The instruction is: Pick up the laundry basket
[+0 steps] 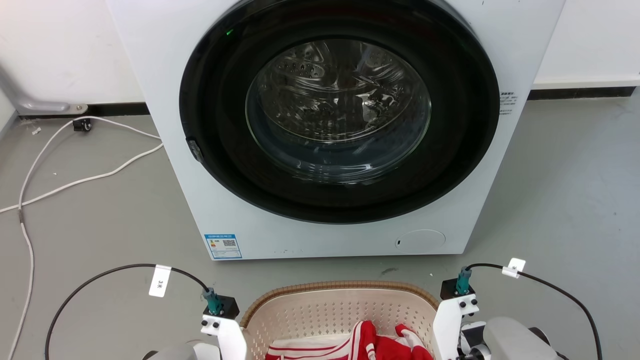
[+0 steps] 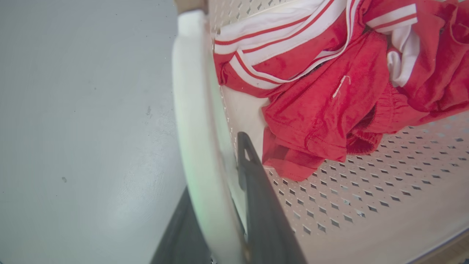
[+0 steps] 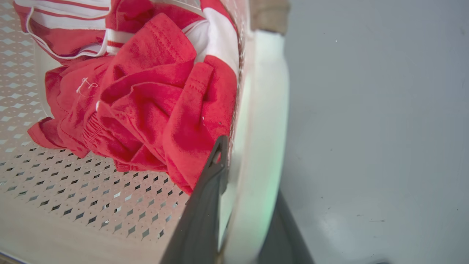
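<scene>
Head view: the basket (image 1: 340, 286) is seen at 6 o'clock, on the floor (image 1: 100, 215), with the washer (image 1: 340, 125) at its 12 o'clock. Red-and-white clothes (image 1: 370, 342) are carried inside.

Wrist views: the left gripper (image 2: 216, 168) is closed on the handle (image 2: 192, 110) at the basket's 9 o'clock, and the right gripper (image 3: 249, 168) is closed on the handle (image 3: 262, 110) at 3 o'clock. In each, one finger is set inside the perforated wall and one outside. Opposite holds are judged to be taken so that the load is balanced and the basket is kept level when raised.

Writing: a tag (image 1: 160, 281) on the left arm's cable is read as "3米". A blue label (image 1: 223, 246) with a QR code is fixed at the washer's 7 o'clock corner. Its print is too small to be read.
</scene>
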